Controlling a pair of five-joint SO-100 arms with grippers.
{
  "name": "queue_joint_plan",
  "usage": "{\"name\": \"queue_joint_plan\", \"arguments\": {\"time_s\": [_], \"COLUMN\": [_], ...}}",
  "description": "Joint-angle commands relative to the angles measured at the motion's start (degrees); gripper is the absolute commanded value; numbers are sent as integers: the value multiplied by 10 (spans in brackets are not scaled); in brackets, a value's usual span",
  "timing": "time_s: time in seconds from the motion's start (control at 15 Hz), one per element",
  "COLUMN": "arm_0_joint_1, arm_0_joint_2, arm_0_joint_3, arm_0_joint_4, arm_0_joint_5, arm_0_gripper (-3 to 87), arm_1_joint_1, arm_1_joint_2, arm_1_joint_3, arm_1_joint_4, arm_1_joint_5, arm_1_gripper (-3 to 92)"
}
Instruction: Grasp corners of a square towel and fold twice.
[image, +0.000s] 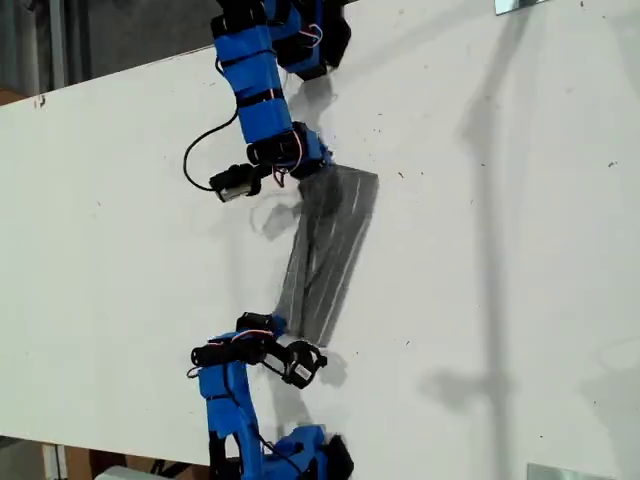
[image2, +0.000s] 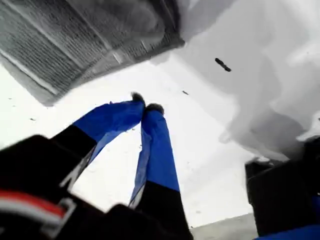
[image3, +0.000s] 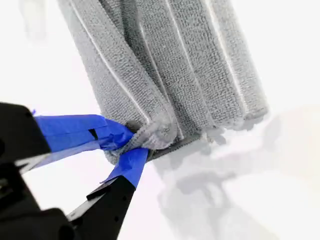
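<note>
The grey striped towel (image: 330, 250) lies on the white table (image: 500, 250) as a long narrow folded strip, running from the upper arm towards the lower arm in the exterior view. My second gripper (image: 318, 170) (image3: 142, 140) is shut on a corner (image3: 157, 131) at the strip's upper end, which is raised and casts a shadow. The layered towel (image3: 170, 75) stretches away from that grip. My first gripper (image: 270, 323) (image2: 145, 106) is shut with nothing in it, just short of the towel (image2: 75, 40) at its lower end and not touching it.
Both arm bases stand at the table's edges, one at the top (image: 290, 30) and one at the bottom (image: 300, 450) of the exterior view. A black cable (image: 195, 150) loops beside the upper arm. Metal plates (image: 560, 470) sit at the exterior view's right corners.
</note>
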Motion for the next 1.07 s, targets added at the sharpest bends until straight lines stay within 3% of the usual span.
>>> {"name": "queue_joint_plan", "arguments": {"time_s": [0.0,0.27,0.33,0.4,0.67,0.73,0.87,1.0], "arm_0_joint_1": [6,12,13,13,14,13,-2,-20], "arm_0_joint_2": [32,26,13,3,5,6,44,133], "arm_0_joint_3": [20,56,50,46,11,-25,-57,6], "arm_0_joint_4": [12,-10,-13,-18,4,39,86,80], "arm_0_joint_5": [23,36,39,40,41,42,41,30], "arm_0_gripper": [-3,-3,-3,1,259,312,305,302], "arm_1_joint_1": [-42,-60,-43,-23,18,18,19,4], "arm_1_joint_2": [-26,-150,-159,-164,-159,-156,-154,-162], "arm_1_joint_3": [-76,-212,-212,-208,-222,-226,-204,-154], "arm_1_joint_4": [37,106,103,91,45,45,33,-23], "arm_1_joint_5": [8,0,-4,-24,-72,-78,-70,-39], "arm_1_gripper": [-1,-1,40,154,465,488,486,475]}}
